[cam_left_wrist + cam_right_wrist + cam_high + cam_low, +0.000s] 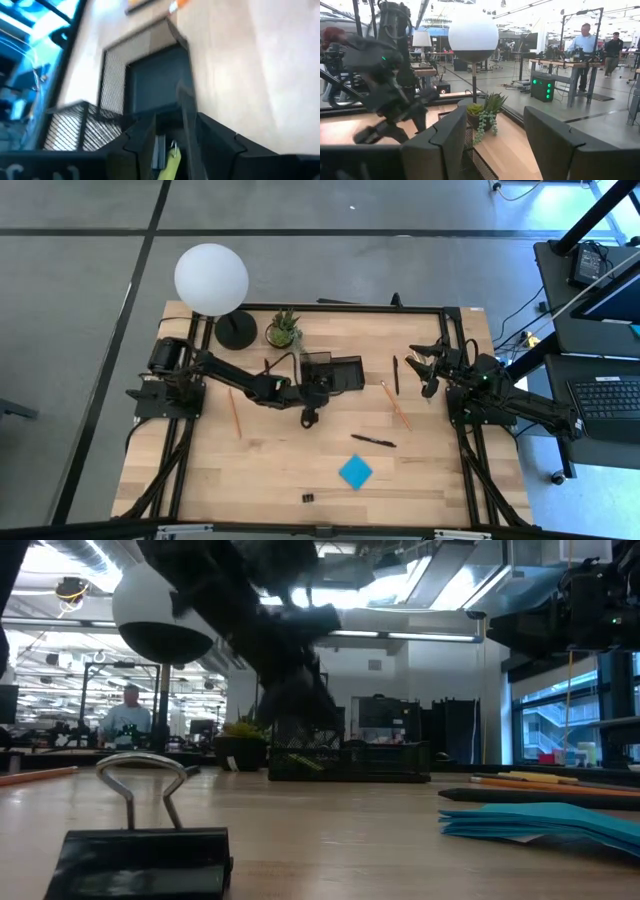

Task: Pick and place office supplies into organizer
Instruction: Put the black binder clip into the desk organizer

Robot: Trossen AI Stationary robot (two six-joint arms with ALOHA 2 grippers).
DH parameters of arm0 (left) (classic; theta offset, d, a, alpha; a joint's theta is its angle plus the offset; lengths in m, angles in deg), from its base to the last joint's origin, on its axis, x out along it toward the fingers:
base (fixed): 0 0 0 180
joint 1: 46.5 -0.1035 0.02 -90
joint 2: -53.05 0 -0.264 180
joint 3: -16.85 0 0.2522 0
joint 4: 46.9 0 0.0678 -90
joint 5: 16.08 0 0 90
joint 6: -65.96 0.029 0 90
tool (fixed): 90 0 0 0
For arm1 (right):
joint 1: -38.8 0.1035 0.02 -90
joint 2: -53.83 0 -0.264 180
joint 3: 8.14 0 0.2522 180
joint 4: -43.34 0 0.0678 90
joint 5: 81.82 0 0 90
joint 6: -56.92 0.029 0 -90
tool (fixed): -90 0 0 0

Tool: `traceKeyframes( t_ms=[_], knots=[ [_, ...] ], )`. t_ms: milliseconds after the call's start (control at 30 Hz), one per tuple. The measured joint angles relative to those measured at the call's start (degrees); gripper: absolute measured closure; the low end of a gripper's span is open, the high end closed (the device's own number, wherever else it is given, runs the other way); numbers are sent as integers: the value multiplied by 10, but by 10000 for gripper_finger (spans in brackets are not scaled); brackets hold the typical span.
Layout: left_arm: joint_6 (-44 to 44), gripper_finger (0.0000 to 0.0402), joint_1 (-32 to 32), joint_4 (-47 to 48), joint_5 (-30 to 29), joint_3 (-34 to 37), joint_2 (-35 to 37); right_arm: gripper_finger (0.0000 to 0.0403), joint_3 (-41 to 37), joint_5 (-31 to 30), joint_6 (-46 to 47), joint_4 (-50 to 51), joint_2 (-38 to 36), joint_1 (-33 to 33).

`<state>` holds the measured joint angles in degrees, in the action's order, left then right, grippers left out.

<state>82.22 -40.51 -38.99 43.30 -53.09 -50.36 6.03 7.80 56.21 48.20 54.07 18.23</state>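
Two dark robot arms work over the light wooden table (270, 470). The left gripper (309, 418) is at the middle of the table, at the front edge of the low black mesh organizer tray (345, 372). From the left wrist view its two dark fingers (145, 145) stand apart, and between them I see a yellow-green object (170, 162) with a small metal part; I cannot tell if the fingers touch it or what exactly it is. The tray's dark compartment (157, 85) lies directly ahead of these fingers.

The right gripper (428, 370) waits at the right side of the table, its fingers (442, 145) spread wide with nothing between them, pointing toward the small green potted plant (485, 117) and the lamp with the white round globe (473, 32).

Several supplies are on the table outside the tray. A thin orange pencil (235, 412) lies to the left of the left gripper, near the arm. A black pen (373, 441) lies to its right, toward the front, and the blue square sticky-note pad (355, 471) is a bit more to the front. A small black binder clip (309, 498) sits near the front edge of the table. Another black pen (396, 374) and a second orange pencil (395, 405) lie between the tray and the right gripper, closer to the right gripper
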Motion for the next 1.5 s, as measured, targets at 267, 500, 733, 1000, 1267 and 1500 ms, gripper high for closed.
traceKeyframes(
  t_ms=[267,500,733,1000,1267,1500],
  knots=[
    [-77,264,89,12,48,-4,99,203,0,0,2,-3,0,0],
    [-90,267,220,20,137,-4,102,203,0,0,7,-3,0,0],
    [-90,266,327,-77,62,-4,29,203,0,0,7,-3,0,0],
    [-61,266,376,-214,10,-3,-87,203,0,0,17,-3,0,0],
    [-73,265,391,-189,-21,-45,-151,203,0,0,35,-1,0,0],
    [-96,268,391,-177,-49,-53,-158,203,0,0,35,4,0,0]
  ],
)
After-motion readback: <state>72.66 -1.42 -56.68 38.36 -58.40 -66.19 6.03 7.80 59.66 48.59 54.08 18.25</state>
